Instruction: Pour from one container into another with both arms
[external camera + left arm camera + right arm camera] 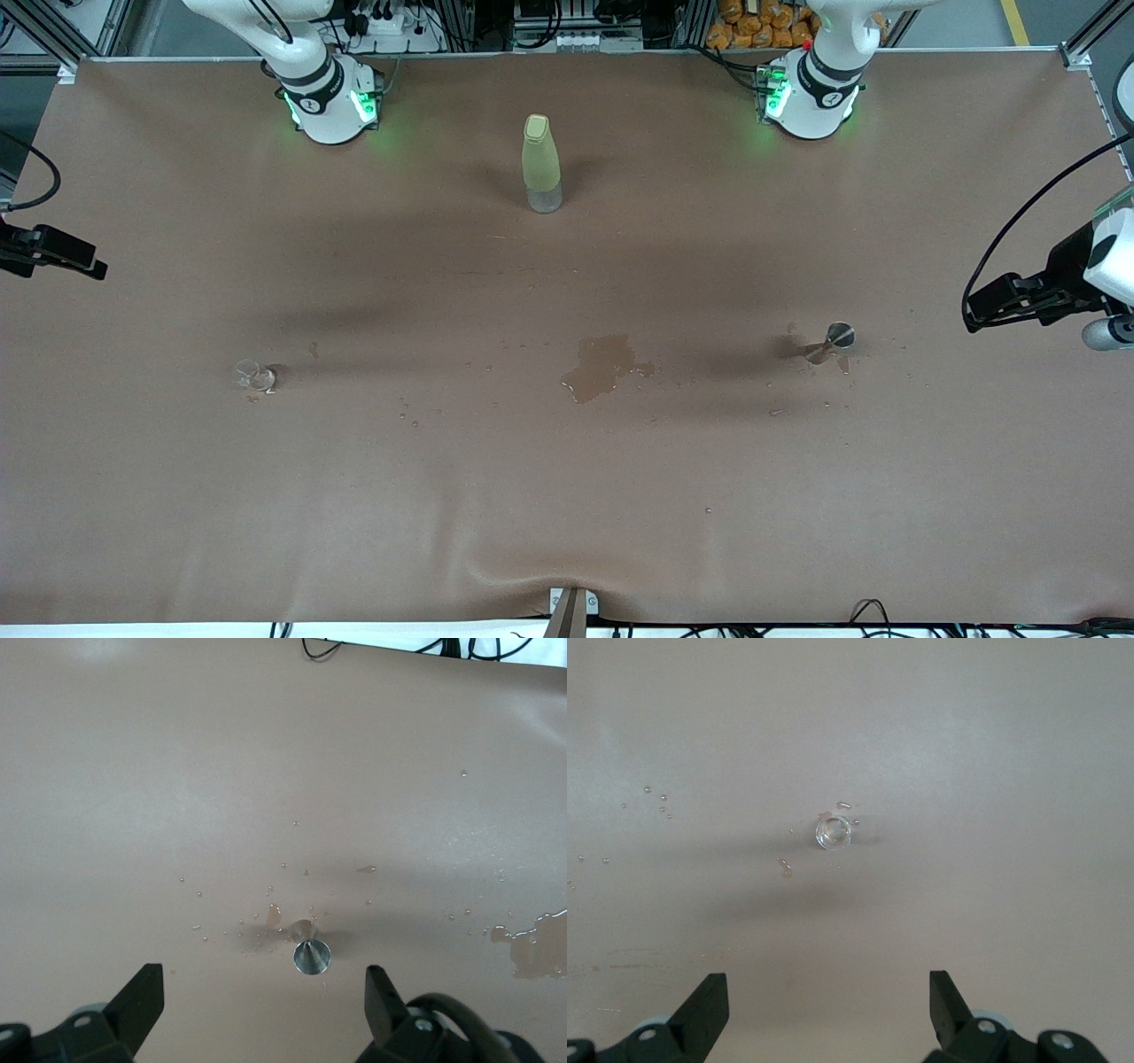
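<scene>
A small steel jigger point(837, 337) stands on the brown table toward the left arm's end, with wet spots around it. My left gripper point(264, 1003) hangs open high over the table with the jigger point(311, 955) far below its fingertips and nothing between its fingers. A small clear glass point(257, 377) stands toward the right arm's end. My right gripper point(828, 1005) is open high above the table, empty, and looks down on the glass point(832, 832). In the front view the arms' bases show: the right arm point(328, 97) and the left arm point(811, 89). Both hands are in that view.
A pale yellow-green bottle point(541, 164) stands upright between the two bases. A puddle point(601, 365) lies mid-table between glass and jigger, also showing as a puddle point(539, 948) in the left wrist view. My black grippers reach in at both table ends point(53, 250) point(1036, 297).
</scene>
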